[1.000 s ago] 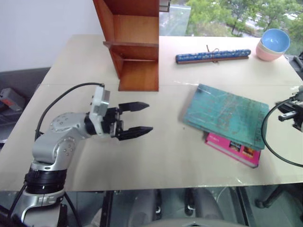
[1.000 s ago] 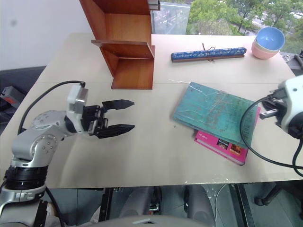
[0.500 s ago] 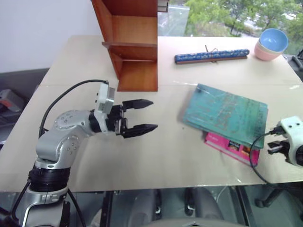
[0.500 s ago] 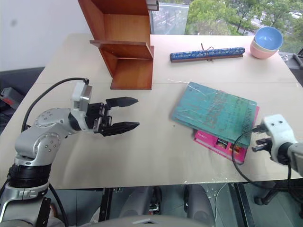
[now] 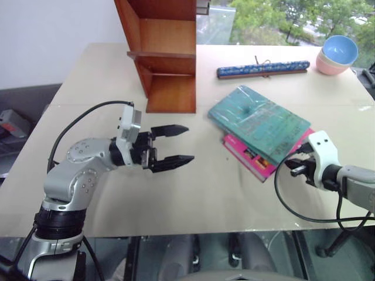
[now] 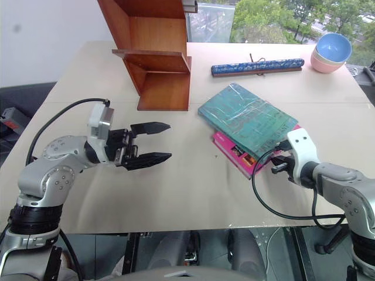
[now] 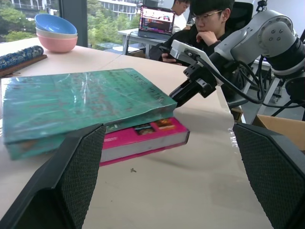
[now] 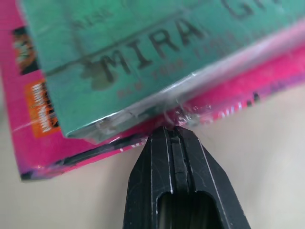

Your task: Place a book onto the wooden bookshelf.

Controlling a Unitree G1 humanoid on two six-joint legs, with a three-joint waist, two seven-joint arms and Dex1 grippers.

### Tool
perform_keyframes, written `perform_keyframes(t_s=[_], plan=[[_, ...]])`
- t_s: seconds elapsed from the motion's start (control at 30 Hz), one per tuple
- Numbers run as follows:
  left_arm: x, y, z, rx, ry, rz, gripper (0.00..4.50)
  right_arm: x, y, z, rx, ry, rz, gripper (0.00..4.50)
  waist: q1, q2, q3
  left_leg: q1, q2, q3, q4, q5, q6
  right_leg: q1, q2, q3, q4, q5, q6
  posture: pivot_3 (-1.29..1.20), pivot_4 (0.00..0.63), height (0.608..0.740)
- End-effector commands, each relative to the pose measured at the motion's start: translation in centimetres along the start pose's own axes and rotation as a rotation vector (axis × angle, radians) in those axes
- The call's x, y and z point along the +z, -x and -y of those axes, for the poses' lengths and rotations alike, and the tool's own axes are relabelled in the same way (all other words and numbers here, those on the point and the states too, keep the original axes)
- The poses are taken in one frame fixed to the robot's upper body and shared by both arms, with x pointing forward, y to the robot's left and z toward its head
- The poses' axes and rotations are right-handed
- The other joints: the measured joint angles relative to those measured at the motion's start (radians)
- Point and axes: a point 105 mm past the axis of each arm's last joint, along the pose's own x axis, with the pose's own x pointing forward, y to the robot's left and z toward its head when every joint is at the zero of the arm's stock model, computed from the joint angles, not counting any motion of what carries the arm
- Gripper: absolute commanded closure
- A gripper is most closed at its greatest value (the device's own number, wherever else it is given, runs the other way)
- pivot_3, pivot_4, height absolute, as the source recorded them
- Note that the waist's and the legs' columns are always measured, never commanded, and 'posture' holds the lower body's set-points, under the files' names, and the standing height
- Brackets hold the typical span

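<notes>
Since a second ago my right gripper [image 8: 172,131] has swung in from the worktop's [image 5: 193,199] right edge, fingers pressed together, tip at the near edge of the stacked books, and the stack has turned and slid toward the wooden bookshelf [image 5: 167,55]. I see the book [image 5: 258,122] lying flat on the pink book [image 5: 249,155], right of the shelf's foot and apart from it. My left gripper [image 5: 174,144] hovers spread wide, empty, pointing at the stack.
</notes>
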Motion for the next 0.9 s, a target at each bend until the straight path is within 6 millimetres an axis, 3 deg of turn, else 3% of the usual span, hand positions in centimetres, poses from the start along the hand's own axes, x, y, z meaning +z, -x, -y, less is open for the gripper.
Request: perform_keyframes(t_s=[0.03,0.07,0.17,0.27,0.33,0.47,0.6,0.7,0.8,0.87,0.9], plan=[[0.8,0.3,0.2,0.008,-0.044,0.008,0.00,0.6,2.7,-0.5,0.067,0.065,0.015,4.47,0.001,0.000,0.000,0.000,0.000,0.000,0.000,0.000,0.000,0.000,0.000,-0.001,0.000,0.000,0.000,0.00,0.150,0.738],[0.7,0.4,0.1,0.011,-0.043,0.008,0.00,1.0,3.5,-1.1,0.120,0.079,0.034,4.47,0.001,0.000,0.000,0.000,0.000,-0.001,0.000,0.000,0.000,0.000,0.000,-0.001,0.000,0.000,0.000,0.00,0.150,0.738],[0.3,0.5,0.2,0.009,-0.035,0.010,0.00,5.5,5.6,-2.6,0.264,0.116,0.252,4.47,-0.012,0.002,0.002,0.000,0.000,-0.001,0.000,0.000,0.000,0.000,0.000,-0.001,0.000,0.000,0.001,0.00,0.150,0.738],[-0.1,0.4,0.2,0.014,-0.031,0.009,0.00,10.0,4.2,-0.7,0.155,0.096,0.425,4.47,-0.017,0.002,0.002,0.003,0.002,0.001,0.000,0.000,0.000,0.000,0.001,0.001,0.001,-0.003,0.002,0.00,0.150,0.738],[-0.2,0.3,0.1,0.018,-0.031,0.009,0.00,10.3,1.7,1.1,0.023,0.147,0.384,4.47,-0.018,0.001,0.001,0.003,0.001,0.002,0.000,0.000,0.000,0.000,0.000,0.001,0.001,-0.004,0.000,0.00,0.150,0.738],[-0.2,0.2,0.2,0.027,-0.031,0.014,0.00,10.1,-2.3,1.5,0.005,0.176,0.351,4.47,-0.010,0.000,0.001,0.001,0.000,0.002,0.000,0.000,0.000,-0.001,0.000,0.001,0.001,-0.001,-0.003,0.00,0.150,0.738],[-0.1,0.2,0.2,0.038,-0.031,0.017,0.00,7.2,-5.1,1.5,0.031,0.219,0.211,4.47,-0.008,0.001,0.001,-0.004,0.000,0.002,0.000,0.000,0.000,-0.005,0.000,0.000,0.001,0.001,0.000,0.00,0.150,0.738],[-0.1,0.5,0.3,0.049,-0.029,0.016,0.00,6.2,-5.1,-1.5,0.178,0.220,0.192,4.47,-0.006,0.001,0.001,-0.006,0.000,-0.001,0.000,0.000,0.000,-0.005,0.000,-0.004,-0.001,0.001,0.000,0.00,0.150,0.738],[-0.2,0.6,0.5,0.054,-0.023,0.016,0.00,7.5,-4.4,-3.8,0.258,0.209,0.262,4.47,-0.006,0.001,0.001,-0.005,0.000,-0.002,0.000,0.000,0.000,-0.004,0.000,-0.004,0.000,0.001,0.001,0.00,0.150,0.738],[-0.3,0.6,0.6,0.053,-0.021,0.016,0.00,9.2,-4.0,-3.3,0.204,0.216,0.340,4.47,-0.007,0.001,0.001,-0.004,0.000,-0.002,0.000,0.000,-0.001,-0.004,0.000,-0.004,0.000,0.001,0.001,0.00,0.150,0.738],[-0.3,0.6,0.6,0.053,-0.021,0.017,0.00,11.1,-3.4,-1.6,0.114,0.192,0.408,4.47,-0.007,0.002,0.001,-0.004,0.000,-0.001,0.000,0.000,-0.001,-0.004,0.000,-0.004,0.000,0.001,0.001,0.00,0.150,0.738]])
